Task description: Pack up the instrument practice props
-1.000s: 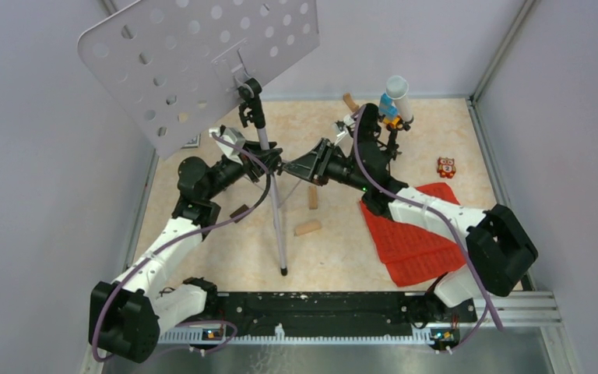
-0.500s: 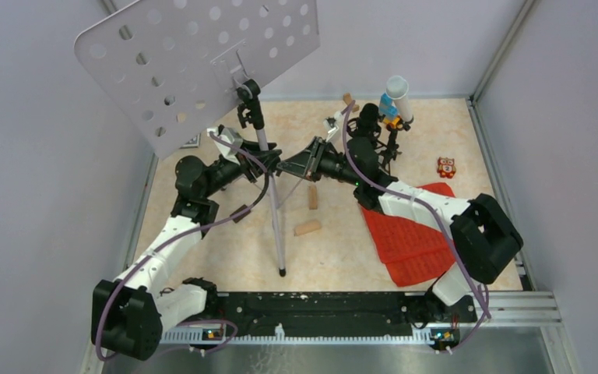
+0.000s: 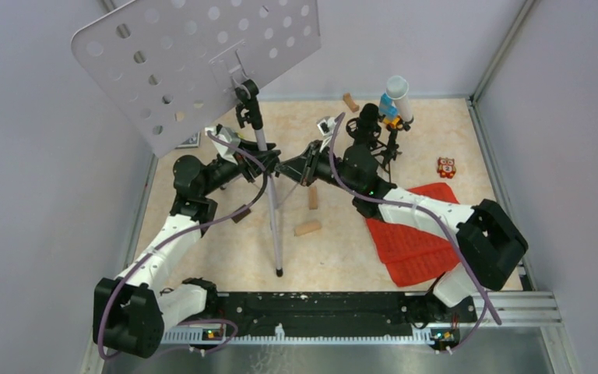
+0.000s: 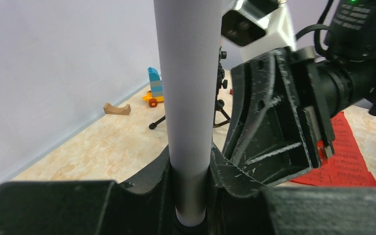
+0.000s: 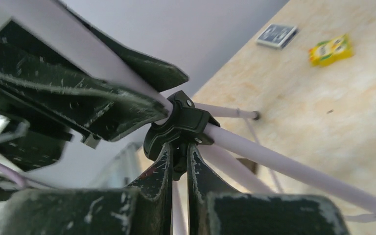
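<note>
The grey perforated music-stand plate stands tilted on its silver pole. My left gripper is shut on that pole, which fills the left wrist view between my fingers. My right gripper meets it from the right and is shut on a tab of the stand's black collar, where the tripod legs branch off. The red mat lies flat under my right arm. The black microphone on its small tripod and the white tube stand at the back.
Wooden blocks lie near the stand's leg, beside it and at the back wall. An orange toy sits at the right. A small dark card lies at the left. Walls close in on three sides.
My right gripper has moved left and closed in on the stand's collar. The stand has shifted slightly left.
</note>
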### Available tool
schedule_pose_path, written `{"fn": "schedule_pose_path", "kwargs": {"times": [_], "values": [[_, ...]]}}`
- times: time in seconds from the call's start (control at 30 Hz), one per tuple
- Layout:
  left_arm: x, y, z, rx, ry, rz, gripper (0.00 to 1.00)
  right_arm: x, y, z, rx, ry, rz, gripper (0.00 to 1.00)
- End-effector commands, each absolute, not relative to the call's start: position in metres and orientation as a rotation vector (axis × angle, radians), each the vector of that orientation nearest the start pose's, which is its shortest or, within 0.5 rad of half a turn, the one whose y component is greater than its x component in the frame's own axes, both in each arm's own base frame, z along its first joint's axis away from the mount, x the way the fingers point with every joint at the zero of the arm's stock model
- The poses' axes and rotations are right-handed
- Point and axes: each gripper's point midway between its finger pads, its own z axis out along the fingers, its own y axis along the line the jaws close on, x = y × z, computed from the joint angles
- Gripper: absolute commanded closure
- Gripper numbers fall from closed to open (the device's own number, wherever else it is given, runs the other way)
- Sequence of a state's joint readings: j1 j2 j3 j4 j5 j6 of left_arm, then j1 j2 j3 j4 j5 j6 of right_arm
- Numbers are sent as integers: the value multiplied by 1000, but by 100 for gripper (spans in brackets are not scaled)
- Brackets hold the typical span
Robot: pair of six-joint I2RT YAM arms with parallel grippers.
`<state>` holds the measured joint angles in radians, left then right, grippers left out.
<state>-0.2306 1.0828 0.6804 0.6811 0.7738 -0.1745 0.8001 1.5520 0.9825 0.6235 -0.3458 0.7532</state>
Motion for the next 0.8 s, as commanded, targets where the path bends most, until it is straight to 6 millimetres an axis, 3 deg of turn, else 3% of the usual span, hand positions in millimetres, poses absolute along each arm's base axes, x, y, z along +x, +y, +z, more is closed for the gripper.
{"fn": "schedule_pose_path", "kwargs": {"times": [0.0,0.2,0.47,0.63,0.77], "values": [[311,-201,341,696,1170,-807,100,213,424,297,-800,1346,1256,100],[315,-199,337,689,1186,-800,100,181,426,276,-1183,1023,895,100],[319,-199,334,688,1201,-817,100,156,422,211,-1767,666,258,100],[319,-198,334,692,1205,-826,100,169,412,188,-1906,531,-117,100],[321,-196,334,675,1212,-819,100,191,403,180,-1887,487,-380,100]]}}
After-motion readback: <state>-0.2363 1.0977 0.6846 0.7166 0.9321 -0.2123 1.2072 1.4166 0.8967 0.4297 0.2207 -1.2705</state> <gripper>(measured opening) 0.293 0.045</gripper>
